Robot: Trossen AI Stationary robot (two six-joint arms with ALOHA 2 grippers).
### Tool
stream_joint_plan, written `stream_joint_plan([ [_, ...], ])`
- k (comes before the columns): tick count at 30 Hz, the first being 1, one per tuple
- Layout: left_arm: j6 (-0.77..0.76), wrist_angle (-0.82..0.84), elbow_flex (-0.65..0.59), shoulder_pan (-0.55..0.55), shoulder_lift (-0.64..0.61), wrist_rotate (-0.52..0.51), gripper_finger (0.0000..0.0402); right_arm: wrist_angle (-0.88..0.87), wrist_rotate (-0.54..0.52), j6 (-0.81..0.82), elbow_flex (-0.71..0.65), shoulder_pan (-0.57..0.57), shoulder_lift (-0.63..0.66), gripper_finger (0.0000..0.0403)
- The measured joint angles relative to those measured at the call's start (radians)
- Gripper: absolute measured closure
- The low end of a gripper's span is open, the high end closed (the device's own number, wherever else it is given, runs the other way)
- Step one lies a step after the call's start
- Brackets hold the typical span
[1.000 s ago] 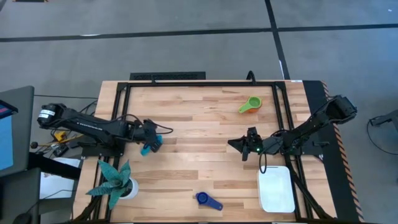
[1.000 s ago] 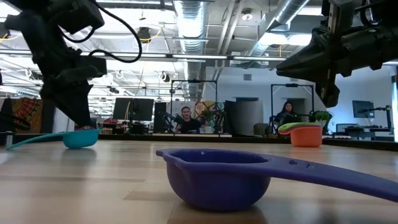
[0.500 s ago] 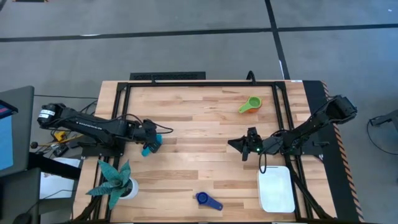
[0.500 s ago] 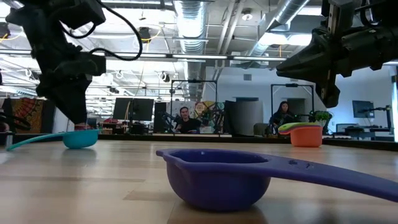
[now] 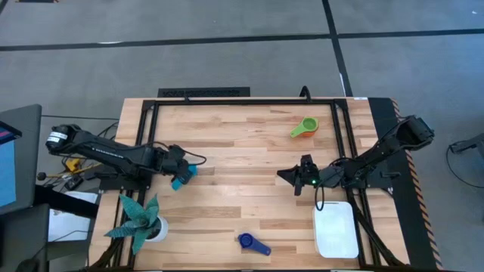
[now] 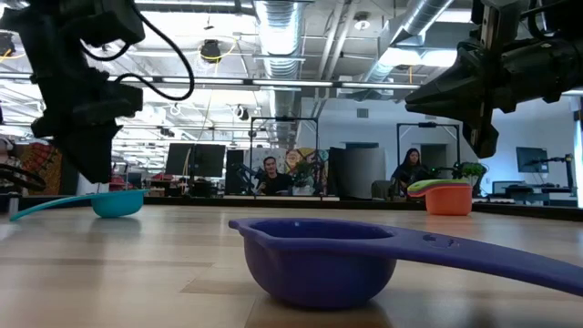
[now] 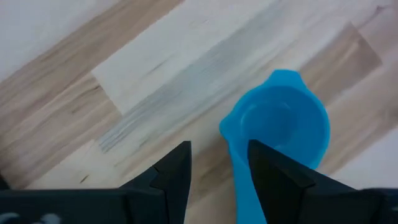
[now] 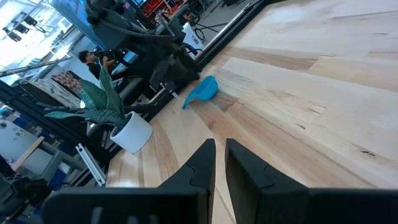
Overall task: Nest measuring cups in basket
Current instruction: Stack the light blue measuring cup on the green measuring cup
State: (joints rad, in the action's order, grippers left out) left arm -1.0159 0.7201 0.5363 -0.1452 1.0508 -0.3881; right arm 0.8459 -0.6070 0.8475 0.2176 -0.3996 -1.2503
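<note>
A dark blue measuring cup (image 6: 319,260) lies on the wooden worktop (image 6: 137,264) close to the camera, its handle reaching off to one side. The left pincer (image 6: 91,169) hangs just above and beside a teal cup (image 6: 117,202). The right pincer (image 6: 483,137) hangs well above the worktop, with a nested green and orange stack (image 6: 444,195) just below and behind it.

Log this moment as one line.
left tool: open, over teal cup handle | right tool: shut, idle mid-table | basket: empty
</note>
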Motion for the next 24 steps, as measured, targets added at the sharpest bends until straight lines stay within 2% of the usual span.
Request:
stream_joint_plan([
  [10, -0.068, -0.119, -0.087, 0.0, 0.004, -0.008, 0.0266, 0.0, 0.006, 0.0, 0.0, 0.0, 0.0, 0.034],
  [13, -0.039, -0.149, -0.088, 0.0, 0.004, -0.008, 0.0298, 0.0, 0.006, 0.0, 0.0, 0.0, 0.0, 0.034],
  [18, 0.031, -0.213, -0.089, 0.003, 0.029, -0.016, 0.0385, 0.0, 0.006, 0.016, 0.0, 0.004, 0.0, 0.034],
  [24, 0.078, -0.336, -0.099, 0.036, 0.109, -0.018, 0.0397, 0.003, 0.001, 0.016, 0.0, 0.028, 0.0, 0.034],
])
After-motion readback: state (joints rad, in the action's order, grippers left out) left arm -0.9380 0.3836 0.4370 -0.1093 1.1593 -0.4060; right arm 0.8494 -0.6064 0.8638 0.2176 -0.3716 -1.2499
